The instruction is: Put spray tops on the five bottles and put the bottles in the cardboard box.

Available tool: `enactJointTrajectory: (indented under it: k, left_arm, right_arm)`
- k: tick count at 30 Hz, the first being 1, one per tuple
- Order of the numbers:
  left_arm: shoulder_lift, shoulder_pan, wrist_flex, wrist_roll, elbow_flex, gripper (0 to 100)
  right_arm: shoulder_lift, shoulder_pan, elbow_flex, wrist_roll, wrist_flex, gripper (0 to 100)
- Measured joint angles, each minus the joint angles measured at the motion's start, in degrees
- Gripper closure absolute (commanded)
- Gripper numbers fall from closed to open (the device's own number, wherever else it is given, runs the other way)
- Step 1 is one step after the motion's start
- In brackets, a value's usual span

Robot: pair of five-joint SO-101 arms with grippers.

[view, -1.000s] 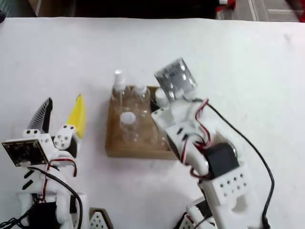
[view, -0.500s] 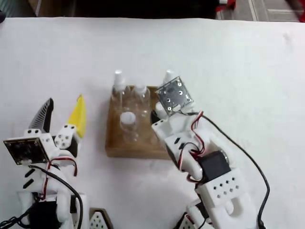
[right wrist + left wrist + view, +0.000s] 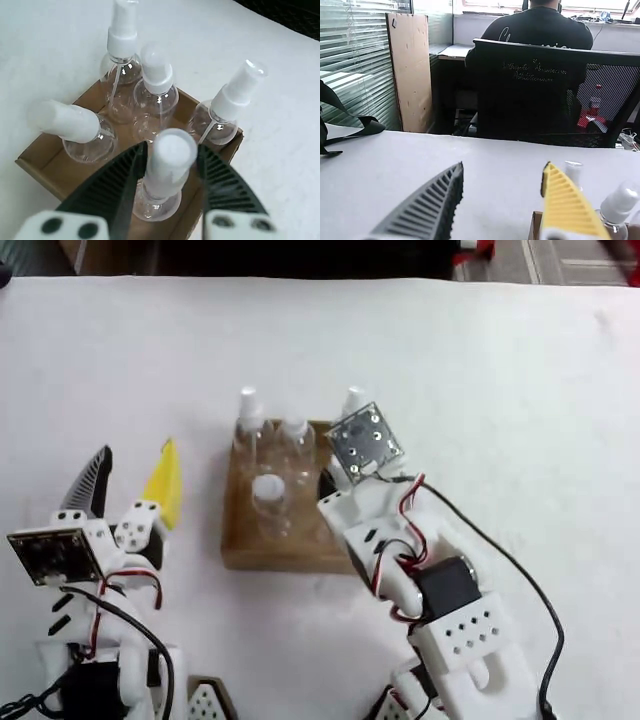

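Five clear bottles with white spray tops stand in the cardboard box (image 3: 240, 545) in the middle of the table. In the right wrist view the box (image 3: 35, 155) holds a tall bottle (image 3: 122, 60), a second (image 3: 157, 85), a third (image 3: 227, 110) and a tilted one (image 3: 75, 130). My right gripper (image 3: 171, 149) is shut on the cap of the nearest bottle (image 3: 160, 192), which stands in the box's right part. My left gripper (image 3: 133, 475) rests left of the box, open, with nothing between its grey and yellow fingers (image 3: 565, 205).
The white table (image 3: 500, 360) spreads wide around the box. The right arm (image 3: 450, 600) hangs over the box's right side. Two bottle tops (image 3: 620, 197) and the box's corner (image 3: 536, 225) show past the left gripper's yellow finger.
The right arm has drawn back and come down over the box, bringing its bottle lower into it. In the last half second it barely moved. The left arm stayed still.
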State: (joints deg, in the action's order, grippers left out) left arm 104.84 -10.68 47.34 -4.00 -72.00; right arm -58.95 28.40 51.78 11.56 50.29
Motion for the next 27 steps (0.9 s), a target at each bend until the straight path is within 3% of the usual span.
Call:
enactJointTrajectory:
  k: [14,21,27]
  left_arm:
    - [0.0,0.0,0.0,0.0,0.0,76]
    - [0.0,0.0,0.0,0.0,0.0,76]
    - [0.0,-3.25,0.0,-4.31,0.0,76]
  right_arm:
    - [-0.7,0.0,0.0,-0.18,0.09,77.9]
    - [-14.51,-0.35,-8.09,-0.18,8.0,77.9]
    - [-25.76,-13.45,-12.48,2.73,6.86,78.0]
